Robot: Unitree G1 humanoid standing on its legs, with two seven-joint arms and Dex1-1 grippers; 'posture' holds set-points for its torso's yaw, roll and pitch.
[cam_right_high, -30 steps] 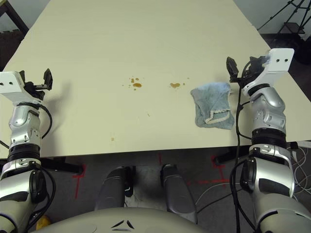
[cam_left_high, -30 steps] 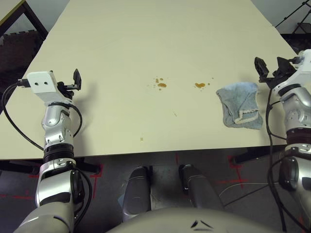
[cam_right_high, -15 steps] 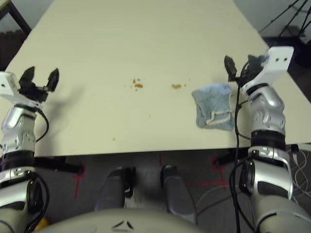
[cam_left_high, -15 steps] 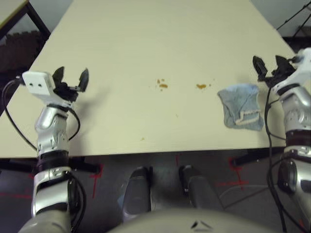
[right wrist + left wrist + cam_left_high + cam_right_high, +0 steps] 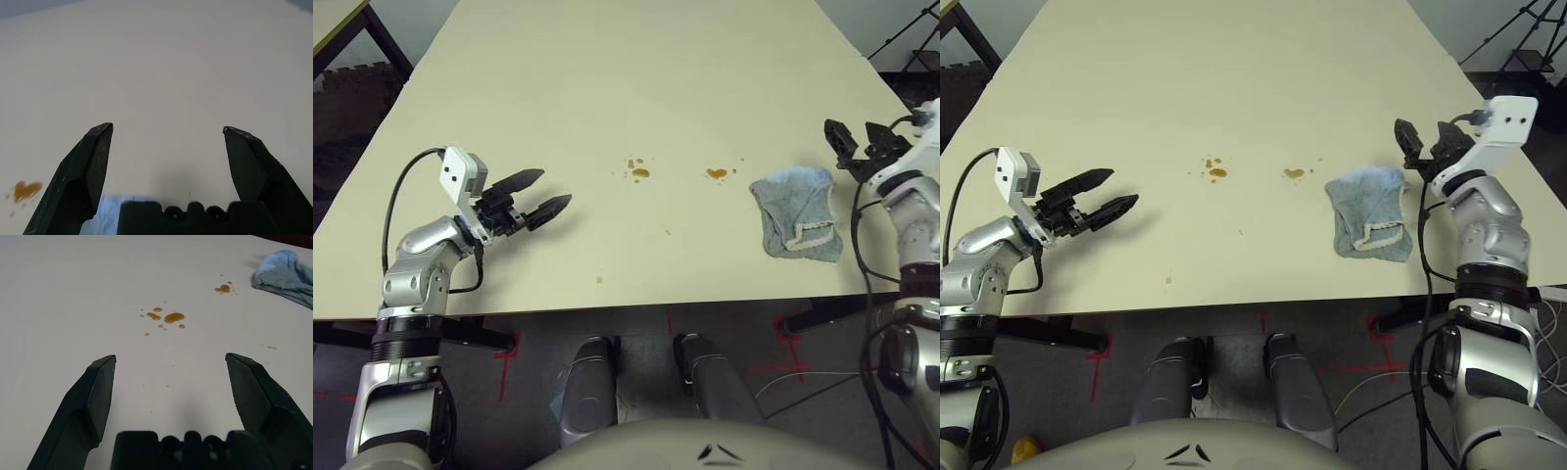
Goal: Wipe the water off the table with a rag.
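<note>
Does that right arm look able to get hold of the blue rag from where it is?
Probably yes. The right gripper hangs open just past the rag's far right corner, and nothing stands between them on the table.

Grey floor (image 5: 529,392), red tape marks (image 5: 506,345)

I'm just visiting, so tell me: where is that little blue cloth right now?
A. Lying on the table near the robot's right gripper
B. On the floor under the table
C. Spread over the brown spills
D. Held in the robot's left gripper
A. The cloth lies crumpled on the table just beside the open right gripper, untouched and apart from the brown spills.
</note>
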